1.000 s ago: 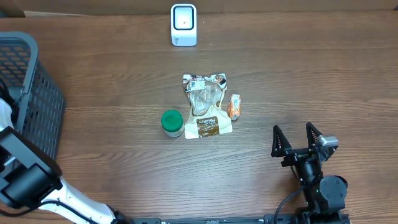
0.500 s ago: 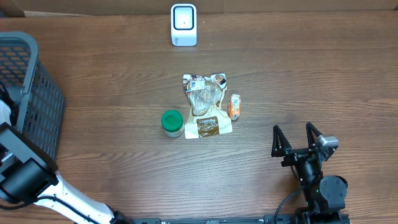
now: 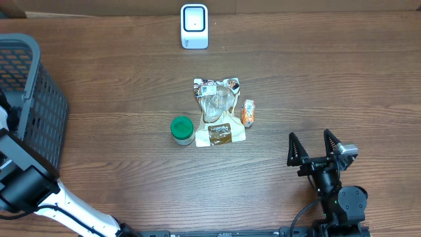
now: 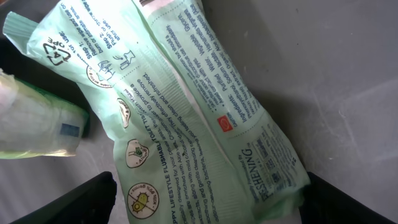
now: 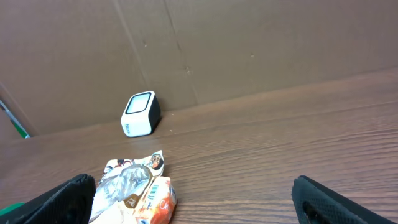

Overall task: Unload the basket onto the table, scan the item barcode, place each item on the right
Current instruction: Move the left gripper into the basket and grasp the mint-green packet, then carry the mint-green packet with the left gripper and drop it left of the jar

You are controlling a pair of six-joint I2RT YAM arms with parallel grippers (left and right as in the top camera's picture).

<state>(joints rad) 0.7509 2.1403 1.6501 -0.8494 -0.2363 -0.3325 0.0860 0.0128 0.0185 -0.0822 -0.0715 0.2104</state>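
Left wrist view: a pale green printed plastic wipes pack [image 4: 186,106] lies between the wide-spread fingers of the left gripper [image 4: 211,200]; whether they pinch it, I cannot tell. The right gripper [image 3: 309,137] gapes wide, empty.

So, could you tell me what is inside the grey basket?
The left wrist view shows a pale green wipes pack lying there, a second green packet beside it. From overhead the basket wall hides them.
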